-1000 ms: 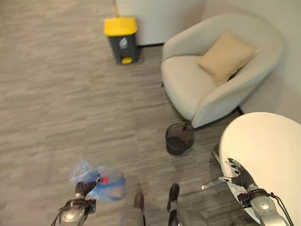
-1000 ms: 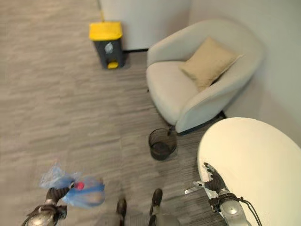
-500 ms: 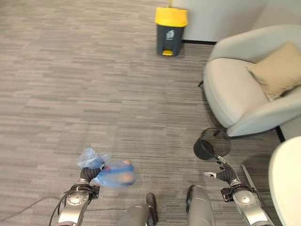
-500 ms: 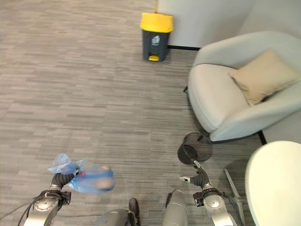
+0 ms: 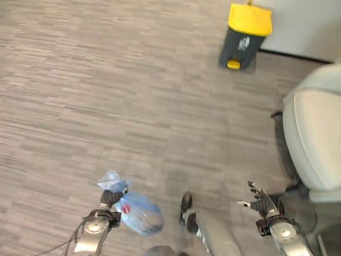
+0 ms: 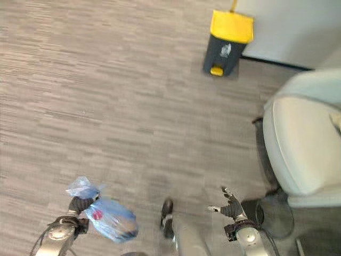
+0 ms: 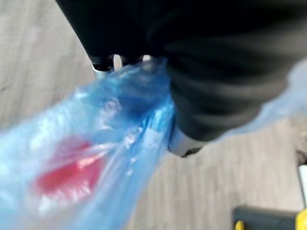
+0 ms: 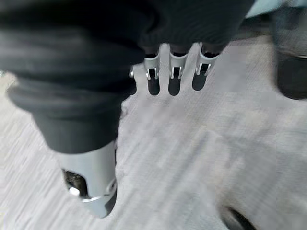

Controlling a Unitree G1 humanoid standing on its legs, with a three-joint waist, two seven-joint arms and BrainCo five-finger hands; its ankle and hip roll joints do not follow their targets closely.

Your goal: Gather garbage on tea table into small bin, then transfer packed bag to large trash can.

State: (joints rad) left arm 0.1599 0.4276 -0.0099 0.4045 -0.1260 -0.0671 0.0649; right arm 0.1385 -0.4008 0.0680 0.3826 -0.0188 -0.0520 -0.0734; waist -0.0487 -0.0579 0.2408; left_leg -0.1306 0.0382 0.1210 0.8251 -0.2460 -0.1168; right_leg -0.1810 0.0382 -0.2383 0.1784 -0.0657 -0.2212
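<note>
Over grey carpet (image 5: 106, 80), blue bag (image 5: 139, 215) bunched inside left hand's (image 5: 109, 199) curled fingers; right hand (image 5: 259, 202) spread, empty.

The wide stretch of carpet floor (image 5: 106, 96) between the robot and the yellow-lidded trash can (image 5: 246, 36) lies open, with nothing standing on it. On the right side the armchair (image 5: 314, 144) closes off the way, and the small dark wire bin (image 6: 276, 213) stands on the floor just beside it, close by the right hand (image 6: 230, 205). The left hand (image 5: 108, 200) hangs over bare floor with the blue bag (image 5: 137, 213) held in it.
</note>
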